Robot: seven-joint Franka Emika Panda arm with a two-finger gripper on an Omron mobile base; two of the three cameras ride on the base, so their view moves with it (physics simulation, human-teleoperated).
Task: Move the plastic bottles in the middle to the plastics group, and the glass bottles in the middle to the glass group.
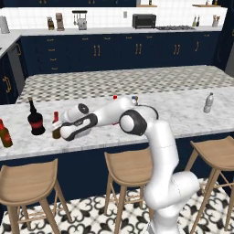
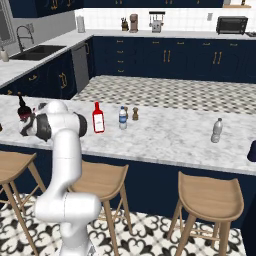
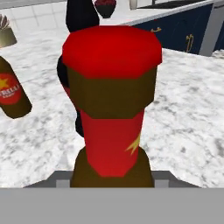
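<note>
carried bottle: the slim brown bottle with red neck (image 3: 111,109) looms right up against the hand camera, red cap on top, base low between the fingers; in the left base view it stands at the end of the hand (image 1: 55,124), just beside the black long-necked bottle (image 1: 35,119).
claw: the gripper (image 1: 61,132) sits about half open around the bottle's body, and the bottle looks held, though the pads themselves are hidden behind it.
step in hand: by the look of it, placing this bottle with the glass group.
glass group: the black bottle right behind it, the stouter brown bottle with red label (image 3: 11,94) off to one side, near the counter's left end (image 1: 4,133).
doing it well: the robot should keep it upright, settle the base flat on the marble counter (image 1: 183,114), and leave a gap to the black bottle so the opening fingers do not nudge it.
risk: a tall, narrow bottle; a tilted release could topple it.
still in the middle: the flat red bottle (image 2: 98,118) and the blue-labelled water bottle (image 2: 122,118).
plastics group: the plain clear bottle (image 2: 216,131), well apart to the right.
</note>
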